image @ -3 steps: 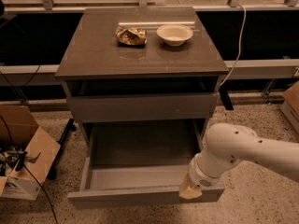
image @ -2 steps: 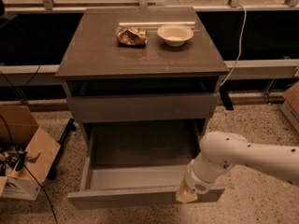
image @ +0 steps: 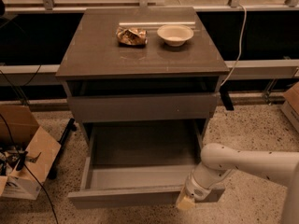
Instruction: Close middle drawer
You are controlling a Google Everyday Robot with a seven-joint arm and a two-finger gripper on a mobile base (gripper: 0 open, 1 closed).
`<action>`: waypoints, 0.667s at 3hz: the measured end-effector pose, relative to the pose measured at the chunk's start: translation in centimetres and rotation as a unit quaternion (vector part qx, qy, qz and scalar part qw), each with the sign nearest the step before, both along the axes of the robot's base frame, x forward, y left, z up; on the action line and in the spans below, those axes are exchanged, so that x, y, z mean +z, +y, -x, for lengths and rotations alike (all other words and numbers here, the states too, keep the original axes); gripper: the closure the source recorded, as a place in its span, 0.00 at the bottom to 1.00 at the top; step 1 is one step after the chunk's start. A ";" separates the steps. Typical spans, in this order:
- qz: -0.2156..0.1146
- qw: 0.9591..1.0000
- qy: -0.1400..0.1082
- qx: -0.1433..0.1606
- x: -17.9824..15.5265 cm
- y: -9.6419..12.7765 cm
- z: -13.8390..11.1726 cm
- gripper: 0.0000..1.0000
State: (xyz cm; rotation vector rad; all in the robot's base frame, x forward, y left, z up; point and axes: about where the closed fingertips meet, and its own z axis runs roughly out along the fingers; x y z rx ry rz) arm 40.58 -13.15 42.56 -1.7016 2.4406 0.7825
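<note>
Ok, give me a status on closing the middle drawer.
Done: the gripper sits at the right end of the front panel of the middle drawer. In hand: lining up the push, apparently. Left: all the closing; the drawer stands pulled out, interior exposed.

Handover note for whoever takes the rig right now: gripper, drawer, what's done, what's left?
Gripper: low, at the right part of the front panel of the wide grey-brown middle drawer, on its outer side; contact unclear.
Drawer: pulled far out, with its lighter grey box interior exposed.
Done: arm is placed at the drawer front; nothing closed yet.
Left: probably push the panel straight in until it sits under the taller grey drawer front.
</note>
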 end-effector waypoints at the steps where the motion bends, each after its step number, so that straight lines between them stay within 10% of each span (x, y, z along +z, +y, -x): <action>1: -0.007 1.000 0.011 -0.005 -1.5 0.2 -0.4 1.00; 2: -0.007 1.000 0.011 -0.005 -1.5 0.2 -0.5 1.00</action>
